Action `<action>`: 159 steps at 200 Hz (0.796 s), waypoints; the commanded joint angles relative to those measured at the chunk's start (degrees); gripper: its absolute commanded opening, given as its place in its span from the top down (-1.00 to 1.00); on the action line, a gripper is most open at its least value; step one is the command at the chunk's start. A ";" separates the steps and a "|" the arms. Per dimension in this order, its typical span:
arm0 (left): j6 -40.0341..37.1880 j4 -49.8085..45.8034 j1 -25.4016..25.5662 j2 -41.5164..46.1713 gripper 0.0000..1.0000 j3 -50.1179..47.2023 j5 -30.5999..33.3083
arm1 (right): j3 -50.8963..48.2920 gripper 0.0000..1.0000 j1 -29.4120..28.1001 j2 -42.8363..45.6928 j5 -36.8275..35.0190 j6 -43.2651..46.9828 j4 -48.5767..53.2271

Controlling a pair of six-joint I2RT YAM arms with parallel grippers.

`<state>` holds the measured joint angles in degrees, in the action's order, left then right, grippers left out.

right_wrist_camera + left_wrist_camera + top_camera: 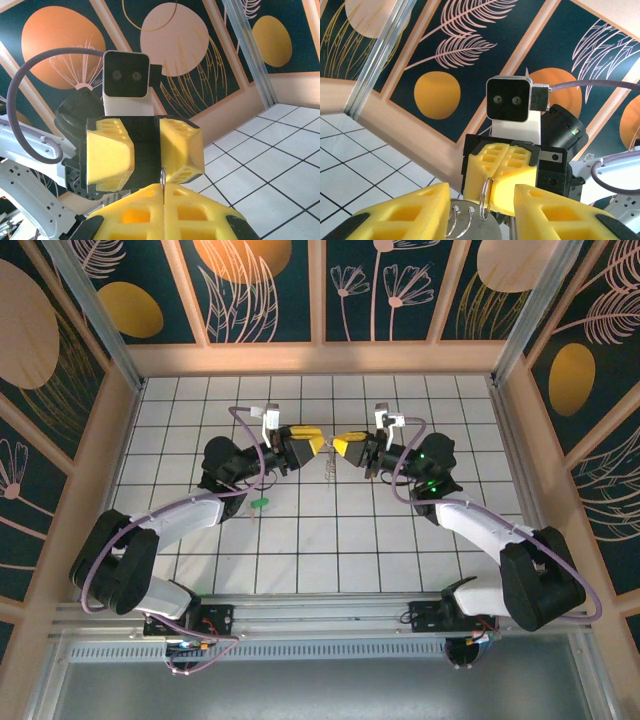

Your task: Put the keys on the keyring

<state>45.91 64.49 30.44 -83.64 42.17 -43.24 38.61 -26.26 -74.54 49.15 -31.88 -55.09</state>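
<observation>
A: Top view?
B: L gripper (308, 443) & R gripper (347, 446) tip to tip; keys (328, 470) hang just below the gap. Green key (260, 503) on table (400, 530), behind L.
A: L wrist?
B: L jaws half apart, silvery keys between; can't tell if pinched.
A: R wrist?
B: R clamped tight on keyring (163, 176), wire poking up from the seam.

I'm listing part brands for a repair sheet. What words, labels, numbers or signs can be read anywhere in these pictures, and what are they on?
No text can be read anywhere.
The wall panels carry only leaf and circle patterns.
The camera housing is blank.
A small mark on the black joint is too small to read.
</observation>
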 commanded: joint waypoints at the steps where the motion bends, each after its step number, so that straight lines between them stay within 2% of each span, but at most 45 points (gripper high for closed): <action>1: 0.22 2.48 0.43 -1.06 0.23 1.03 -1.94 | 2.34 1.00 -0.67 0.92 0.99 0.33 -2.65; 108: 0.71 3.62 1.03 -2.17 0.26 2.38 -3.65 | 3.10 1.00 -1.48 -1.13 0.97 0.33 -2.92; 159: 0.41 3.81 1.07 -1.97 0.44 2.27 -2.91 | 2.76 1.00 -1.46 -1.13 0.78 0.68 -2.39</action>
<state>46.39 65.08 31.20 -85.30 42.98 -46.04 40.03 -27.22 -75.50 49.17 -31.88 -55.11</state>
